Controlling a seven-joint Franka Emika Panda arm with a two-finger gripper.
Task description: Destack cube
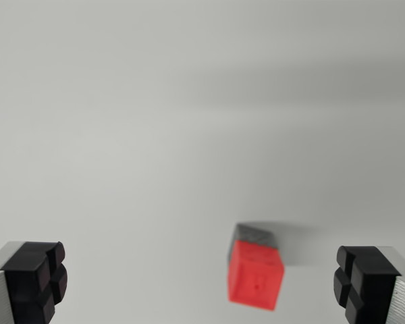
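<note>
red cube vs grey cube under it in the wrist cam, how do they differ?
Colour: the red cube is bright red; the grey cube is dark grey.
Position: the red cube sits on top; the grey cube is beneath it, on the table.
Visibility: the red cube's top face shows fully; of the grey cube only a strip shows behind it.
Shared: both look blocky and lie between the fingers of the open tool, nearer the wrist view's right, untouched.

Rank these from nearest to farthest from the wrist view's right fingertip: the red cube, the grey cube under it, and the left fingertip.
1. red cube: nearest, between the fingers and toward the right.
2. grey cube: close behind, peeking out past the red cube's top.
3. left fingertip: farthest, at the opposite edge of the open gripper.
</note>
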